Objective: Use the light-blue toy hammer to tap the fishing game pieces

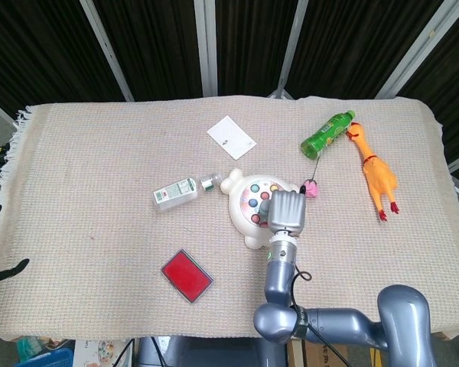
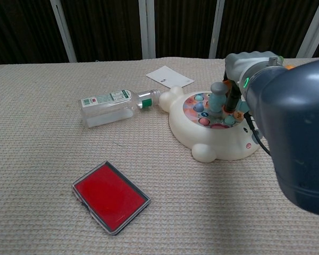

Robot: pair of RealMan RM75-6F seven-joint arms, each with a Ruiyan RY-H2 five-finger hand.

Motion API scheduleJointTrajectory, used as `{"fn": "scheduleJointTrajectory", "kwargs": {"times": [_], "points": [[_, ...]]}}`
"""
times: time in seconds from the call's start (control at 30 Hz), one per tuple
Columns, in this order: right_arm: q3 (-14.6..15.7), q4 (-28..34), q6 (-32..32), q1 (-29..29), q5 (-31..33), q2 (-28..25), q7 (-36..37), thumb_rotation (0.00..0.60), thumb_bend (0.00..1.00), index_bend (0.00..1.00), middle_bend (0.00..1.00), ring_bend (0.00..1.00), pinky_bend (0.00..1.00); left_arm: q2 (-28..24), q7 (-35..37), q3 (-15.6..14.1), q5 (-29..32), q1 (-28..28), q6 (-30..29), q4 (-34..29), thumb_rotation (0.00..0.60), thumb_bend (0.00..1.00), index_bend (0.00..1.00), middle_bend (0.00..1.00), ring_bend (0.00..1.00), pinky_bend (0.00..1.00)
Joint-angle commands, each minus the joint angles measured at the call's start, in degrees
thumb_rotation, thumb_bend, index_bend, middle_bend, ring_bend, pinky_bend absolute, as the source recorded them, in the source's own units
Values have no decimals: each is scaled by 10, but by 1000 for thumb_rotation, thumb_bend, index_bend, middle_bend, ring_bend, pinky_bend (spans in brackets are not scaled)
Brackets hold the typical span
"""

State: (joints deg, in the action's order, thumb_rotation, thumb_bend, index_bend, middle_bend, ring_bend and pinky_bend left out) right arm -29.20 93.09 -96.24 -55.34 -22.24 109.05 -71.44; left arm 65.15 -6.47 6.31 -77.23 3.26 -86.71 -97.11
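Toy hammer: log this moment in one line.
right hand: holds toy hammer | hammer head: down on fishing game pieces | left hand: open and empty, partly in view

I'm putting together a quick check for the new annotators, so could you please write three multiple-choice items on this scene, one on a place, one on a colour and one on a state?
1. Where does the red case lie?
A. Near the front edge, left of the fishing game
B. Beside the green bottle
C. On the white card

2. What colour is the rubber chicken?
A. Blue
B. Orange-yellow
C. Black

3. How is the clear bottle resting?
A. Upright
B. On its side
C. Held in a hand

Answers: 1 A, the head view shows it alone near the front; 2 B, its body is orange-yellow; 3 B, it lies flat, cap toward the game.
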Motion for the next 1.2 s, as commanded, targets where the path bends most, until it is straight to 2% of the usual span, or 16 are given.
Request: {"fn": "scheduleJointTrajectory", "kwargs": {"times": [0.03,0.27,0.43,0.57,0.87,1.07,1.2], "points": [[4,-9,0,-5,-1,4,-8,600,512,901,612,473,201,0,0,0,1,0,1,0,600,7,12,0,0,0],[-8,11,-11,-3,-11,-2,3,600,511,901,613,473,202,1,-1,0,1,1,2,1,600,6,12,0,0,0],[-26,67,-31,10,-18,-31,11,600,512,902,613,473,202,0,-1,-1,0,0,1,0,600,7,12,0,0,0],[-29,112,-37,31,-15,-63,16,600,512,902,612,473,202,1,-2,0,0,-1,-1,-1,600,7,12,0,0,0],[3,173,0,116,-28,-157,90,600,512,911,613,473,202,4,-13,-1,1,-1,-3,-3,600,7,12,0,0,0],[23,175,50,172,-30,-214,158,600,511,911,613,473,202,9,-15,0,-16,1,-15,1,600,6,12,0,0,0],[47,161,97,208,-44,-249,211,600,512,911,612,473,202,14,-11,-1,-29,0,-24,8,600,7,12,0,0,0]]}}
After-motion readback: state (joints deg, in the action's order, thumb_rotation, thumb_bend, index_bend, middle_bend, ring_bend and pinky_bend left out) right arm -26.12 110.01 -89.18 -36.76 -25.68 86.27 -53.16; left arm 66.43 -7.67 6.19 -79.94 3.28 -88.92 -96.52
